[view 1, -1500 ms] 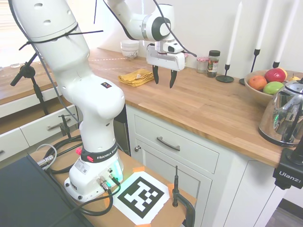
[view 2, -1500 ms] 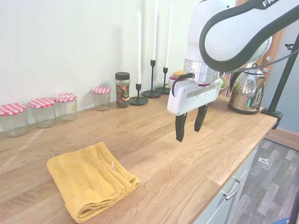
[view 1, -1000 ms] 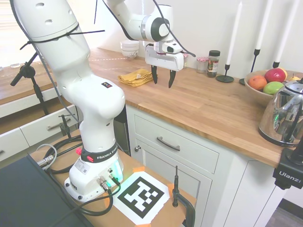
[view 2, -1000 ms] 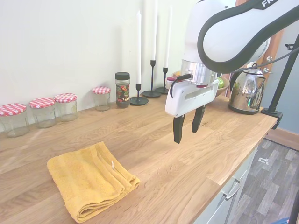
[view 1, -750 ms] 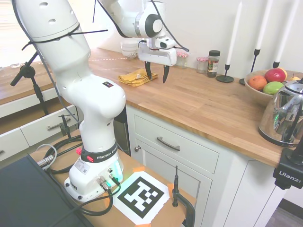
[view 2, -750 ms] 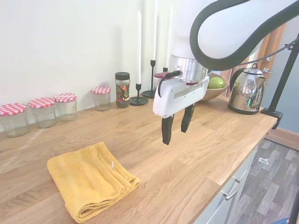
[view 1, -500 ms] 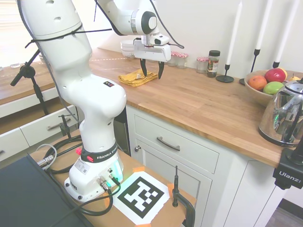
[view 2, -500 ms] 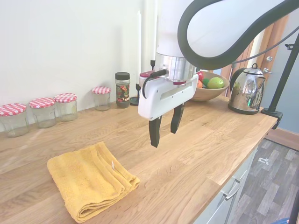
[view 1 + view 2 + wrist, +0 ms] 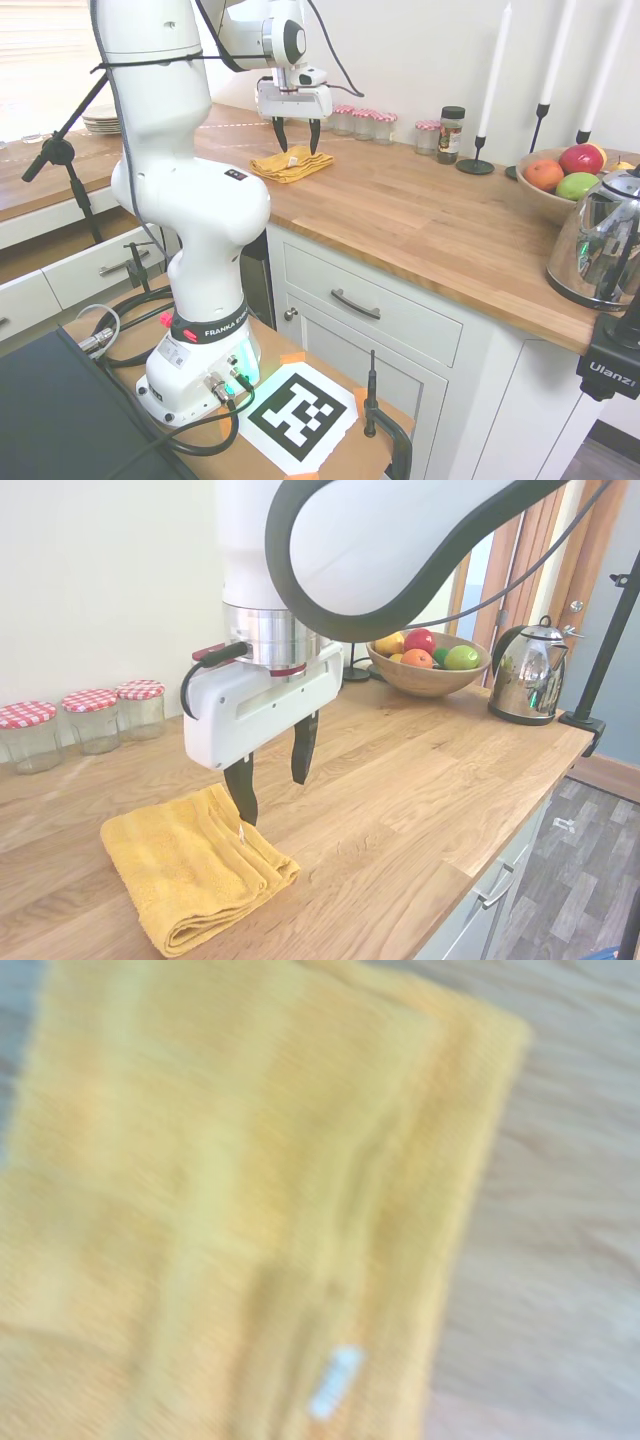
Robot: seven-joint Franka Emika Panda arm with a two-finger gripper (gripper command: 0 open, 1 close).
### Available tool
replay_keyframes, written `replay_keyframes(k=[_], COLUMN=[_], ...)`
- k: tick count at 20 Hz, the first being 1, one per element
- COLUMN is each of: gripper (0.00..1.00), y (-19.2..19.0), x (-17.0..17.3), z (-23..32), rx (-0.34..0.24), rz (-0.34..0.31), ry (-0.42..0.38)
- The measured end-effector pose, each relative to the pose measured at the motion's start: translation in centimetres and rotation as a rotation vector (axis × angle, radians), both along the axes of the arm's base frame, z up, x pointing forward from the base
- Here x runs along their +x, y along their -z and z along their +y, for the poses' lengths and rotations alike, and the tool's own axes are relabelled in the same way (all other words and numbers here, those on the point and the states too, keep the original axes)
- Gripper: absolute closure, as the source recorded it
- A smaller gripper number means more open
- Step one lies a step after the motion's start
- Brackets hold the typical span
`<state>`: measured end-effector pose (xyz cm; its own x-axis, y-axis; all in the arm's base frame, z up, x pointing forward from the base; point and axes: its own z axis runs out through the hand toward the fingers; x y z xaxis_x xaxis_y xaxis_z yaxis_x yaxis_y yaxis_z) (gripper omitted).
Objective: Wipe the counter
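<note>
The counter (image 9: pixel 430 220) is a long honey-brown wood worktop (image 9: pixel 400 780). A folded yellow towel (image 9: pixel 290 163) lies flat on it (image 9: pixel 185 875). My gripper (image 9: pixel 297 147) hangs open just above the towel's edge nearest the kettle (image 9: pixel 272 792), with nothing between its fingers. One fingertip (image 9: pixel 243 810) is over the towel, the other (image 9: pixel 301 770) over bare wood. In the blurred wrist view the towel (image 9: pixel 230 1190) fills most of the picture, with a small white label (image 9: pixel 335 1385) and a strip of counter (image 9: pixel 560 1220) beside it.
Glass jars with red checked lids (image 9: pixel 90 715) line the wall behind the towel. Further along stand a fruit bowl (image 9: pixel 425 665), a steel kettle (image 9: pixel 525 680), a spice jar (image 9: pixel 451 133) and black candlesticks (image 9: pixel 478 150). The counter's front edge (image 9: pixel 440 900) runs near the towel.
The open gripper has travelled along the counter from its middle to above the towel's edge and risen slightly. The towel has not moved.
</note>
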<state>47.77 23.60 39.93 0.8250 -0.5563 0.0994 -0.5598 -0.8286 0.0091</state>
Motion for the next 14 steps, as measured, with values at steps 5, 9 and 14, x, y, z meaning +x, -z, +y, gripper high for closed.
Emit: replay_keyframes(k=[5,9,14], gripper=[0.00,0.00,0.00], y=[1.5,2.6,2.4], x=[2.3,3.7,4.6], z=[2.5,4.0,5.7], rx=[-0.012,-0.011,-0.003], rz=[0.016,0.029,0.031], ry=[-0.018,-0.027,-0.036])
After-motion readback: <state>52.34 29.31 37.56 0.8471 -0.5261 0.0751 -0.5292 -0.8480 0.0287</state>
